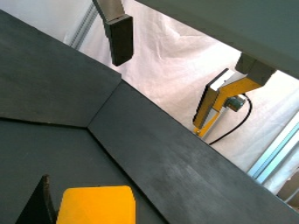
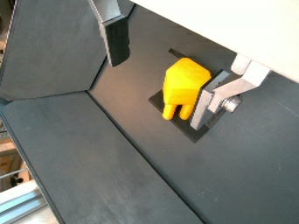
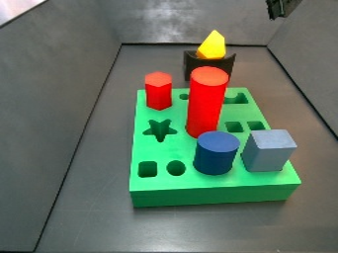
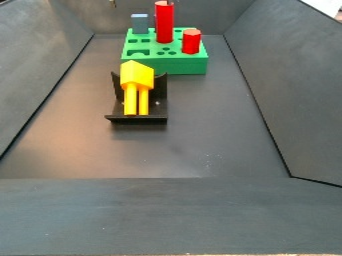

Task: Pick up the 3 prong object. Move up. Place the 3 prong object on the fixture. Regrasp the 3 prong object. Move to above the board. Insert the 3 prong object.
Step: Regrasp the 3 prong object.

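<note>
The yellow 3 prong object (image 2: 184, 86) (image 4: 136, 82) (image 3: 211, 43) rests on the dark fixture (image 2: 201, 129) (image 4: 134, 116), prongs pointing away from the green board (image 4: 167, 60) (image 3: 185, 188). My gripper (image 2: 160, 93) hangs open well above the piece, touching nothing. One dark-padded finger (image 2: 117, 39) and one silver finger (image 2: 222, 92) stand on either side of the piece in a wrist view, with nothing gripped. In a side view only a bit of the gripper (image 3: 278, 8) shows at the upper edge. In a wrist view the yellow piece (image 1: 96, 206) shows only at the frame's edge.
On the board stand a tall red cylinder (image 3: 207, 99), a red hexagonal peg (image 3: 158, 89), a blue cylinder (image 3: 215, 151) and a grey-blue cube (image 3: 270, 148). Sloped dark walls (image 4: 40, 90) enclose the floor. A yellow tint shows on my silver finger.
</note>
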### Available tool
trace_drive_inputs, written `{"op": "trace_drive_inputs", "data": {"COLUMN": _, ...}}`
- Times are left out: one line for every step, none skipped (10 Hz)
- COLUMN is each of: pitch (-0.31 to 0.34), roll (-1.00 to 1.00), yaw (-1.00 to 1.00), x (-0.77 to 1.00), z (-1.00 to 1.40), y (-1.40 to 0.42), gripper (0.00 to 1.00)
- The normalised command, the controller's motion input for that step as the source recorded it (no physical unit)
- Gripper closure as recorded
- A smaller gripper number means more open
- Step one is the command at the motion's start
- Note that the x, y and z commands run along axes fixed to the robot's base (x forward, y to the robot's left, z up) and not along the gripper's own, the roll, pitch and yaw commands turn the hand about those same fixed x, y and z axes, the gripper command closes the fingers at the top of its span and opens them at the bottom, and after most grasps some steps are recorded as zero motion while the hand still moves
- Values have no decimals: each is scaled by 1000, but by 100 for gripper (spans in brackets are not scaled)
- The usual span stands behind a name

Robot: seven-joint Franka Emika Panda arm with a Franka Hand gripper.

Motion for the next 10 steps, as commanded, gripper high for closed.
{"op": "trace_drive_inputs", "data": {"pitch": 63, "roll": 136, "yaw": 93, "x": 291, "z": -42, "y": -48, "gripper": 0}}
{"op": "trace_drive_inputs", "data": {"pitch": 66, "roll": 133, "yaw": 95, "x": 288, "z": -41, "y": -48, "gripper": 0}}
{"op": "trace_drive_inputs", "data": {"pitch": 69, "roll": 130, "yaw": 97, "x": 286, "z": -40, "y": -47, "gripper": 0}}
{"op": "trace_drive_inputs", "data": {"pitch": 72, "roll": 128, "yaw": 98, "x": 283, "z": -38, "y": -45, "gripper": 0}}
{"op": "trace_drive_inputs", "data": {"pitch": 74, "roll": 127, "yaw": 100, "x": 282, "z": -36, "y": -44, "gripper": 0}}
{"op": "trace_drive_inputs", "data": {"pitch": 75, "roll": 127, "yaw": 100, "x": 280, "z": -34, "y": -44, "gripper": 0}}
{"op": "trace_drive_inputs", "data": {"pitch": 76, "roll": 127, "yaw": 101, "x": 277, "z": -32, "y": -44, "gripper": 0}}
{"op": "trace_drive_inputs", "data": {"pitch": 77, "roll": 126, "yaw": 101, "x": 276, "z": -32, "y": -44, "gripper": 0}}
{"op": "trace_drive_inputs", "data": {"pitch": 78, "roll": 126, "yaw": 101, "x": 275, "z": -32, "y": -43, "gripper": 0}}
{"op": "trace_drive_inputs", "data": {"pitch": 78, "roll": 126, "yaw": 101, "x": 275, "z": -32, "y": -43, "gripper": 0}}
